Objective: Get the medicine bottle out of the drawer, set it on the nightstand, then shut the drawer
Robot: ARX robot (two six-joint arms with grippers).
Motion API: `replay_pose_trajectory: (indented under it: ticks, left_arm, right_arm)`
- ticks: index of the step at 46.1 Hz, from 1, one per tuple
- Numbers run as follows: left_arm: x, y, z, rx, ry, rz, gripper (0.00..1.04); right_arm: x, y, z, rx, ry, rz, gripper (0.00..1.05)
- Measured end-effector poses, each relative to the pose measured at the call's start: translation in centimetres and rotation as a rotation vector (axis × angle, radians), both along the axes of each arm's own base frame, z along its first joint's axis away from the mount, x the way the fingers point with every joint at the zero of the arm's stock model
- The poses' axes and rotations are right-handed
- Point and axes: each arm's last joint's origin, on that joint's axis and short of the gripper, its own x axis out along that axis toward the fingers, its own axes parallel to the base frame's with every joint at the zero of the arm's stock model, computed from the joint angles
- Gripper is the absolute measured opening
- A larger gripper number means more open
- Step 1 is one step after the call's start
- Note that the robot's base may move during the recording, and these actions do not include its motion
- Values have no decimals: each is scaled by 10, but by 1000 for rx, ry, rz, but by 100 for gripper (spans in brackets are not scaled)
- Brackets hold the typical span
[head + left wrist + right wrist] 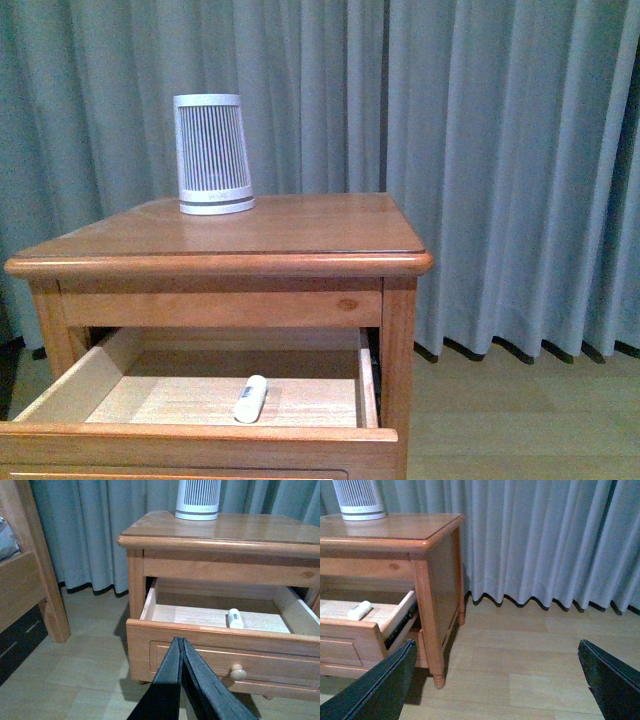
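from the body, close up: faces the nightstand (300, 235) head-on at about top-edge height, looks down into the open drawer (70, 385), curtain (500, 150) behind. from the left wrist: further back, off to the left, looks at the drawer front. from the right wrist: low, off the right corner, faces side panel and floor (520, 665). shared by all three: nightstand top, drawer, curtain.

Dim, bluish, seemingly grainy; soft shadow under nightstand (442, 580).
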Motion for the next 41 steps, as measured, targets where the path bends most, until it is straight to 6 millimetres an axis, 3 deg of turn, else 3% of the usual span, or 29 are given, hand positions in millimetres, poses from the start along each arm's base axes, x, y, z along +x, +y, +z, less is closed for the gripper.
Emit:
replay_pose_trajectory:
  ticks: [26, 41]
  left_arm:
    - [-19, 0, -3, 2, 7, -3, 3]
    - [-20, 0, -3, 3, 5, -1, 3]
  right_arm:
    - [0, 0, 0, 0, -2, -3, 98]
    - [0, 0, 0, 0, -2, -1, 98]
